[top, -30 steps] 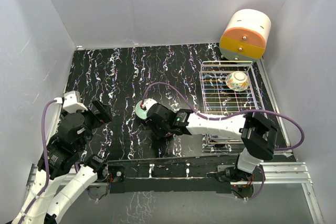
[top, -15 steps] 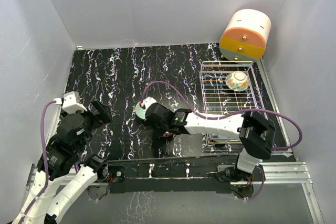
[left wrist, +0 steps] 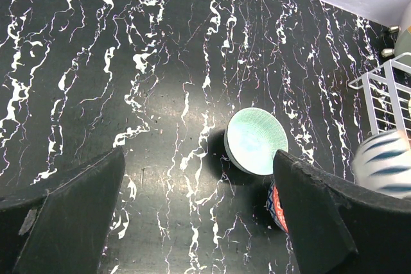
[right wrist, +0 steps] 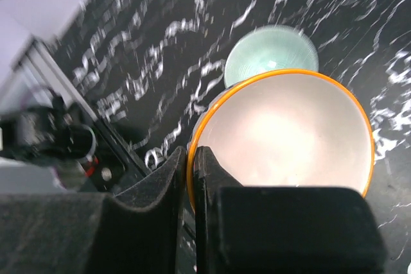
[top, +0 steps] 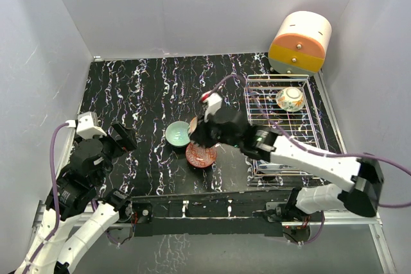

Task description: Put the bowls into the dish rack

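**Rack is up and right of the pinched bowl**

Left gripper point(left wrist: 199, 158), lower left in the top view, is spread wide with nothing in it. Mid-frame, the right gripper point(right wrist: 191, 155) is clamped on the rim of the orange-rimmed bowl point(right wrist: 282, 133). The dish rack point(top: 268, 112) lies to its upper right, so that arm's way closer. The flowered bowl point(top: 290, 99) sits at the rack's far end.

We had the top view high behind the near edge, facing down over the whole surface point(top: 128, 88). The left wrist view looked down from well above the near left side. The right wrist view sat close against the orange-rimmed bowl point(right wrist: 282, 126) in its jaws, facing across toward the left side. All three shared the mint green bowl point(top: 177, 134).
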Controlling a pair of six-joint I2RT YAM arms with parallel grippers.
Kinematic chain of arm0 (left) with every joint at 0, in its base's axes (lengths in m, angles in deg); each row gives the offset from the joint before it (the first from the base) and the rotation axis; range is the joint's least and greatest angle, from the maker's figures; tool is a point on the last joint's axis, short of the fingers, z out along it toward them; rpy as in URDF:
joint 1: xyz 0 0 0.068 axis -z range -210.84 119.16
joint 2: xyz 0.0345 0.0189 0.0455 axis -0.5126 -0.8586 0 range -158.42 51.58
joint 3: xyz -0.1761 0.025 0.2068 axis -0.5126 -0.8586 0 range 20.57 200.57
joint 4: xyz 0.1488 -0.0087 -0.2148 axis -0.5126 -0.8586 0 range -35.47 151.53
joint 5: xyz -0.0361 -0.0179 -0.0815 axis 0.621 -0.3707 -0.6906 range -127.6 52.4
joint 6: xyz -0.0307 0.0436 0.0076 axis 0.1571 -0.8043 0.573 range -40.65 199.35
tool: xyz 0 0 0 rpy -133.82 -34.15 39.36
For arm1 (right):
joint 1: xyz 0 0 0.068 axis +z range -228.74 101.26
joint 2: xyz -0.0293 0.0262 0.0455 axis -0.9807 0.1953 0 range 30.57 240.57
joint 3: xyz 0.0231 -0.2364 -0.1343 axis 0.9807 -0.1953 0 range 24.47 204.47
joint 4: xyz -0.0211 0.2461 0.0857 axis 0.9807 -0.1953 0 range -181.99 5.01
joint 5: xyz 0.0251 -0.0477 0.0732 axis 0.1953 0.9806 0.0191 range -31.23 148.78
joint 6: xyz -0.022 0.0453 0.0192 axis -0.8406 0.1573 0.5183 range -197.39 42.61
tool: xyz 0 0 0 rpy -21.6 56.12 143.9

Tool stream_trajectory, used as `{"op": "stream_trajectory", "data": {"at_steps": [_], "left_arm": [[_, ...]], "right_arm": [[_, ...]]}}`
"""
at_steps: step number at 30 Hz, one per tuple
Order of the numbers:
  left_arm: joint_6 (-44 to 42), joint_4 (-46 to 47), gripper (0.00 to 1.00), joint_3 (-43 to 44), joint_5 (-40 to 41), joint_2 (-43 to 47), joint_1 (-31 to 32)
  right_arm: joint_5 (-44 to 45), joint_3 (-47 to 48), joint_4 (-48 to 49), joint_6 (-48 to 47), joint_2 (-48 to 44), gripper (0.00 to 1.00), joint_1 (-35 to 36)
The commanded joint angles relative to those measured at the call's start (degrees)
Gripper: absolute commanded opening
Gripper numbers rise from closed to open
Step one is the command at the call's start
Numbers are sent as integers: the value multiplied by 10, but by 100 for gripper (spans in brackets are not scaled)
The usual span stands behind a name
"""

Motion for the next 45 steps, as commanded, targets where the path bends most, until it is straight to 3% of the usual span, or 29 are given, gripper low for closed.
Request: {"op": "stream_trajectory", "data": {"at_steps": [1,7,12,18,21,24,45], "left_arm": [[-3,5,97,5,-2,-7,2],[-4,10,97,6,-9,-14,2],[-8,10,97,13,-11,-22,2],[-8,3,97,14,-8,-14,2],[-11,-3,97,17,-4,-16,2],[-11,-3,97,18,-2,-18,2],[-15,11,97,14,-6,-41,2]], "right_arm": [[-84,-31,123,50,-91,8,-112],[-219,-92,202,113,-183,8,-317],[-339,-138,268,189,-189,8,-469],[-503,-283,590,436,-131,8,-641],[-530,-326,732,533,-88,8,-669],[-540,-345,799,578,-52,8,-673],[-541,-382,1055,698,200,8,-719]]}}
